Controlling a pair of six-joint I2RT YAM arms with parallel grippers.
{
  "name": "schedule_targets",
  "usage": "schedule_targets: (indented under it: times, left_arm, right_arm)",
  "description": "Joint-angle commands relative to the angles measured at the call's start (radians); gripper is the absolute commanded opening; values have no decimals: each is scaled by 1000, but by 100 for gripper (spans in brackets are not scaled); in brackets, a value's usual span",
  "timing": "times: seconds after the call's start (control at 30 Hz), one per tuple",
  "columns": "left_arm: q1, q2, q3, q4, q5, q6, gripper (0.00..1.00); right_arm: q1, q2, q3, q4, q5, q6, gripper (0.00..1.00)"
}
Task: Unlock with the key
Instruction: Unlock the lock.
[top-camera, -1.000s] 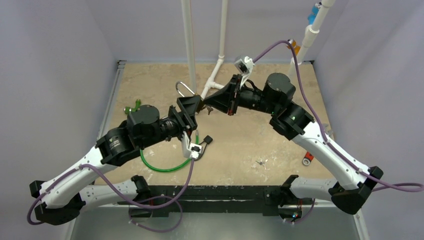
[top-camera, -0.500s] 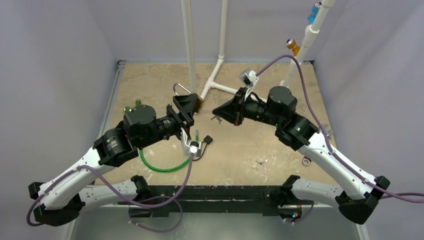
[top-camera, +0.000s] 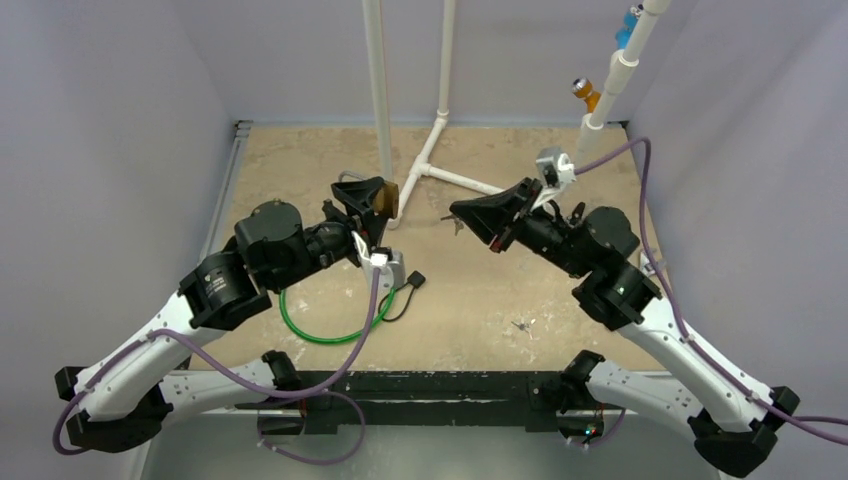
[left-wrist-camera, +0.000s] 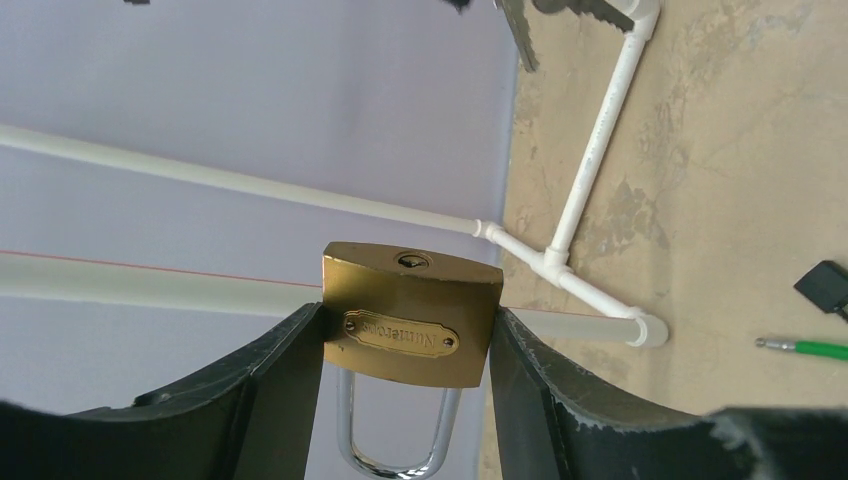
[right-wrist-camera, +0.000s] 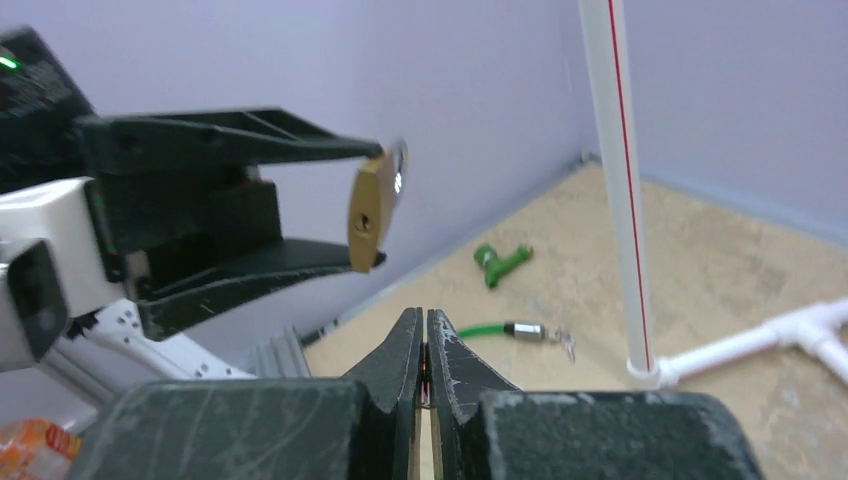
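My left gripper (top-camera: 372, 204) is shut on a brass padlock (top-camera: 389, 197) and holds it in the air. In the left wrist view the padlock (left-wrist-camera: 410, 315) sits between the fingers (left-wrist-camera: 285, 385), keyhole up and silver shackle hanging down. My right gripper (top-camera: 460, 211) is shut, with a thin key pinched between its tips (right-wrist-camera: 424, 325). The keys (top-camera: 453, 220) hang at its tip, a short gap to the right of the padlock. They show at the top of the left wrist view (left-wrist-camera: 518, 40). In the right wrist view the padlock (right-wrist-camera: 366, 212) is up and to the left.
White PVC pipes (top-camera: 436, 160) stand on the tan table at the back middle. A green cable loop (top-camera: 320, 335) and a black tag (top-camera: 414, 280) lie under the left arm. A small metal piece (top-camera: 520, 324) lies front right. A green fitting (right-wrist-camera: 500, 262) lies by the left wall.
My right gripper has drawn back to the right with the key, opening a gap from the padlock. My left gripper has swung the padlock up and toward the back.
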Motion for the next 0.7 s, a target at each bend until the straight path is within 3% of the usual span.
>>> schedule_targets:
  times: [0.0, 0.27, 0.67]
  left_arm:
    - [9, -4, 68, 97, -29, -184, 0]
    - [10, 29, 131, 77, 0, -220, 0]
    - [10, 79, 171, 70, 22, -232, 0]
  right_arm:
    - [2, -51, -49, 270, 77, 37, 0]
    - [3, -39, -74, 456, 53, 101, 0]
    - [5, 64, -12, 483, 9, 96, 0]
